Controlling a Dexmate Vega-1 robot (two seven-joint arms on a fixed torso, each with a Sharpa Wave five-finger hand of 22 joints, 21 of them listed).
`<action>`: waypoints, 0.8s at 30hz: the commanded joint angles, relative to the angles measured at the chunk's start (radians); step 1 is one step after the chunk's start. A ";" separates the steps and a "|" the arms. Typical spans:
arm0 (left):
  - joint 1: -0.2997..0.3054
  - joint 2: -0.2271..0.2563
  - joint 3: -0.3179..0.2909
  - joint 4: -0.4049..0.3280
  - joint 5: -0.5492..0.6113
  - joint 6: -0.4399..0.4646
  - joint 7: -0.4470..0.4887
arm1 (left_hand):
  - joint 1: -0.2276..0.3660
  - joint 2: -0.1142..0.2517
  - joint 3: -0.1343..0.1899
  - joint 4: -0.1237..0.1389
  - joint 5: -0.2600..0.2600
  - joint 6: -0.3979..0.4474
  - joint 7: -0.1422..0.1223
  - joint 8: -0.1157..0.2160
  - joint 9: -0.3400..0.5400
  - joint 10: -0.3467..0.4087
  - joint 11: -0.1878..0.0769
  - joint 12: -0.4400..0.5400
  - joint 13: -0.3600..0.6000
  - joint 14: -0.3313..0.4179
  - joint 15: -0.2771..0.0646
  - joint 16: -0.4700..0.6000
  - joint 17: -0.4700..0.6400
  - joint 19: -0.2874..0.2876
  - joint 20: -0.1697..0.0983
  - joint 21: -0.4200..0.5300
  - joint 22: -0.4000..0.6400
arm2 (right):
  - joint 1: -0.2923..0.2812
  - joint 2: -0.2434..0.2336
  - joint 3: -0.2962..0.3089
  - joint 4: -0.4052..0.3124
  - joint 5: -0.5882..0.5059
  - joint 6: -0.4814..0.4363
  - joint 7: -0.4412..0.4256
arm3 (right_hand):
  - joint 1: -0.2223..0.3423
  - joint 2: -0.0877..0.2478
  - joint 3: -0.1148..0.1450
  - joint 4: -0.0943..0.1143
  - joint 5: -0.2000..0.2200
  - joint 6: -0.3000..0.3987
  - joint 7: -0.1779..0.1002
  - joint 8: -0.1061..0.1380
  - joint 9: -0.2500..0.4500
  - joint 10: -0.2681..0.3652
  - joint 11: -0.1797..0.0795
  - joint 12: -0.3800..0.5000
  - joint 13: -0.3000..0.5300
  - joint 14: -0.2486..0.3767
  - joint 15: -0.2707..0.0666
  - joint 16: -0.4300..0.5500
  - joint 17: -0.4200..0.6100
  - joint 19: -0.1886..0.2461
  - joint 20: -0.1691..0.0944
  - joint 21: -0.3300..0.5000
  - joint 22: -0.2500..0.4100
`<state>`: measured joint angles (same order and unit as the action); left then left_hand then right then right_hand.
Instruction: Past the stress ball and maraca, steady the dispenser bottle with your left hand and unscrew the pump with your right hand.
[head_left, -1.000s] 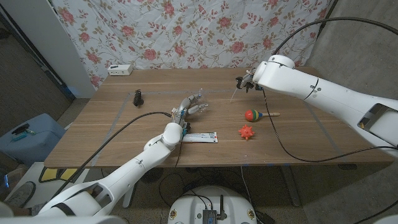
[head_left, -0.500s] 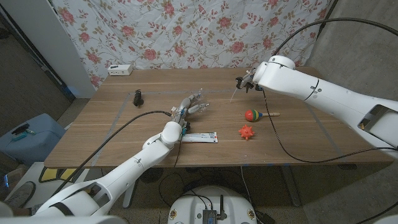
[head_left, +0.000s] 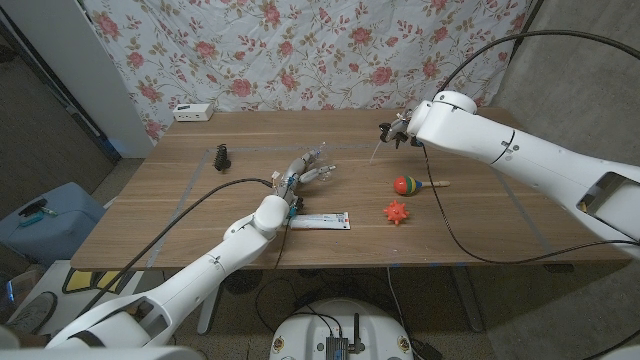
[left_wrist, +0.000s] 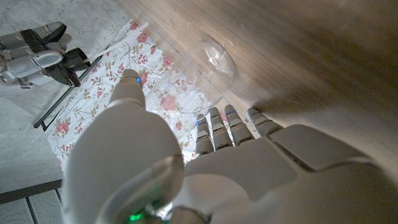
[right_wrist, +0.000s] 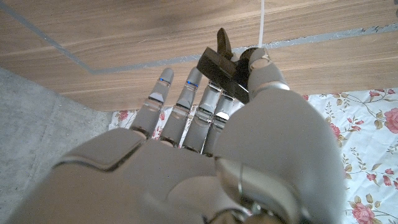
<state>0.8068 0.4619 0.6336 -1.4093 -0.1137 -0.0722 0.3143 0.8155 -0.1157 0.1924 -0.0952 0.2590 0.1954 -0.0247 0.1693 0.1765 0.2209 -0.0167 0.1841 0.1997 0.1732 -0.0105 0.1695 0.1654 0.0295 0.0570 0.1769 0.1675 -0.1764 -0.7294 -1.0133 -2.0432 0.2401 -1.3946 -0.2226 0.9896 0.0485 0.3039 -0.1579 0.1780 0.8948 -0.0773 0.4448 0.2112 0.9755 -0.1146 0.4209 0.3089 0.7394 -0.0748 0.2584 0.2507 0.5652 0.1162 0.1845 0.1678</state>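
Floral cloth (head_left: 300, 50) with pink roses hangs behind one long wooden table (head_left: 180, 215), its planks smooth and marked with thin tape lines. At the far left edge sits one white box (head_left: 192, 112), and nearer the middle one small black ridged object (head_left: 222, 157) stands upright. One clear plastic bottle (head_left: 300, 170), see-through and rounded at its base, is just beyond the open left hand (head_left: 303, 175), on the table left of centre; in the left wrist view the bottle (left_wrist: 208, 68) shows as a glassy dome beyond the left hand's (left_wrist: 249, 155) fingertips. One flat white packet (head_left: 322, 221) lies just in front of that arm. Further right lie one maraca (head_left: 408, 185), round and striped in bright colours with a thin wooden handle, and one orange spiky stress ball (head_left: 397, 212), near each other. Above the table's far right part, the right hand (head_left: 395, 133) pinches one dark pump (head_left: 385, 130) with a thin white tube hanging down; in the right wrist view the pump (right_wrist: 224, 62) sits between thumb and fingers of the right hand (right_wrist: 205, 149).
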 joint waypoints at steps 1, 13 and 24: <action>0.030 0.037 -0.027 -0.057 -0.031 0.012 -0.017 | -0.018 0.003 -0.009 0.006 0.006 -0.005 0.001 0.006 0.003 -0.009 -0.001 -0.001 0.000 -0.007 0.003 -0.001 0.004 -0.018 0.002 -0.001 0.002 | -0.024 -0.004 0.019 -0.030 0.018 -0.001 -0.054 | 0.016 0.022 0.001 0.007 0.005 0.045 -0.045 0.005 0.003 0.009 -0.001 0.003 0.004 0.003 -0.077 0.001 0.004 -0.006 0.000 0.001 -0.001; 0.047 0.046 -0.055 -0.067 -0.064 -0.028 -0.026 | -0.039 0.011 -0.017 0.017 0.008 -0.015 0.005 0.006 0.003 -0.011 -0.002 0.004 -0.002 -0.020 0.002 0.001 0.004 -0.026 0.002 0.000 0.002 | -0.054 0.007 0.022 -0.033 0.022 -0.001 -0.164 | 0.015 0.022 0.000 0.007 0.005 0.045 -0.047 0.006 0.003 0.009 -0.003 0.002 0.004 0.006 -0.083 0.001 0.004 -0.006 -0.002 0.001 -0.001; 0.048 0.040 -0.079 -0.053 -0.114 -0.071 -0.054 | -0.058 0.021 -0.023 0.029 0.009 -0.009 0.011 0.012 0.003 -0.009 0.003 0.009 -0.003 -0.026 0.007 0.003 0.004 -0.026 -0.001 0.004 0.002 | -0.076 0.018 0.016 -0.023 -0.040 0.003 -0.179 | 0.012 0.020 0.001 0.008 0.005 0.037 -0.050 0.004 0.003 -0.002 -0.007 -0.003 0.004 -0.001 -0.082 -0.007 0.001 -0.005 -0.003 0.002 -0.001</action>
<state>0.8500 0.5031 0.5773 -1.4691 -0.1864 -0.1034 0.2818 0.7683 -0.0918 0.1687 -0.0715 0.2637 0.1853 -0.0177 0.1742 0.1766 0.2149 -0.0195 0.1889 0.1952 0.1533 -0.0014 0.1695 0.1654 0.0065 0.0588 0.1769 0.1676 -0.2303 -0.7217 -0.9944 -2.0734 0.2447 -1.3959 -0.3722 0.9870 0.0510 0.3005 -0.1557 0.1750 0.8895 -0.0827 0.4454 0.2119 0.9754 -0.1218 0.4170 0.3086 0.7394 -0.0748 0.2546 0.2506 0.5609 0.1132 0.1845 0.1678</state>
